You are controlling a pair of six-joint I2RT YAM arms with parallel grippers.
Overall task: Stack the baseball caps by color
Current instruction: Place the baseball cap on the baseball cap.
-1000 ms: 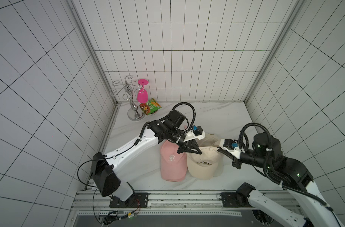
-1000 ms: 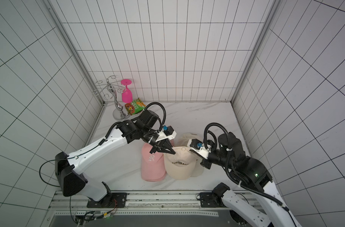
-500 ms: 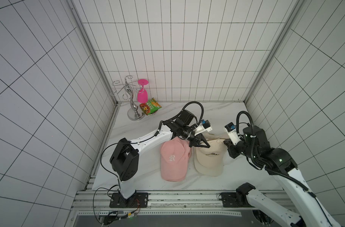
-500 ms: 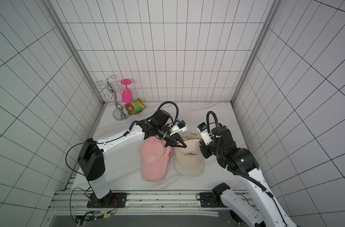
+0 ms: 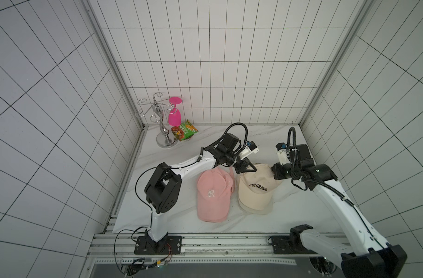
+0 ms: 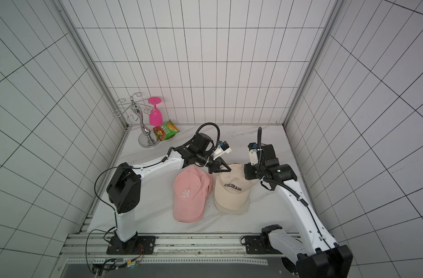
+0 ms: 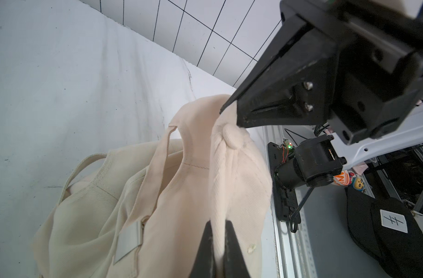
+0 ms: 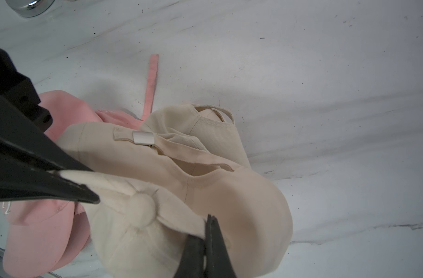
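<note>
Half-seen piles, buried fingertips
Under the top cream cap [image 5: 256, 190] only parts peek out, so how many lie below cannot be told; the same goes under the top pink cap [image 5: 213, 195]. The right gripper [image 8: 207, 231], clear from its wrist view, hides its tips behind its own wrist in both top views. The snack packet [image 5: 184, 130] carries print too small to read.

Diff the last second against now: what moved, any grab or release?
The left pincer and right pincer, shut on the top cream cap throughout, carried it slightly toward the back wall, over the cream cap beneath. No grab, no release. The pink caps, goblet, rack and snack packet stayed put.
</note>
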